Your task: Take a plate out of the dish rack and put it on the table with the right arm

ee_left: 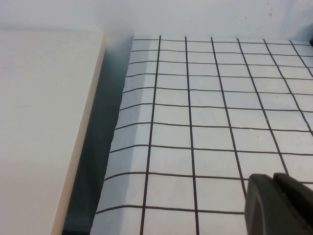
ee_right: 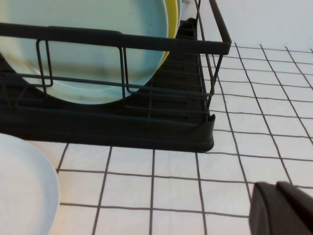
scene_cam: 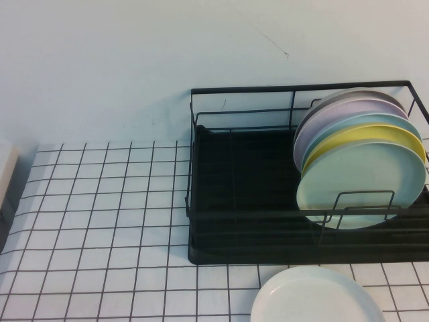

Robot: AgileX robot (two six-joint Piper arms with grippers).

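The off-white plate (scene_cam: 315, 295) lies flat on the gridded table (scene_cam: 100, 235) just in front of the black dish rack (scene_cam: 234, 194); its rim also shows in the right wrist view (ee_right: 22, 191). My right gripper (ee_right: 278, 187) is shut and empty, hovering low over the table beside the plate, near the rack's front corner (ee_right: 205, 137). My left gripper (ee_left: 274, 177) is shut and empty over the table's far left edge. Neither arm shows in the high view.
Several plates stand upright at the rack's right end, a mint-green plate (scene_cam: 365, 181) in front and a yellow plate (scene_cam: 375, 137) behind it. A pale slab (ee_left: 44, 122) borders the table's left edge. A light wall rises behind the rack.
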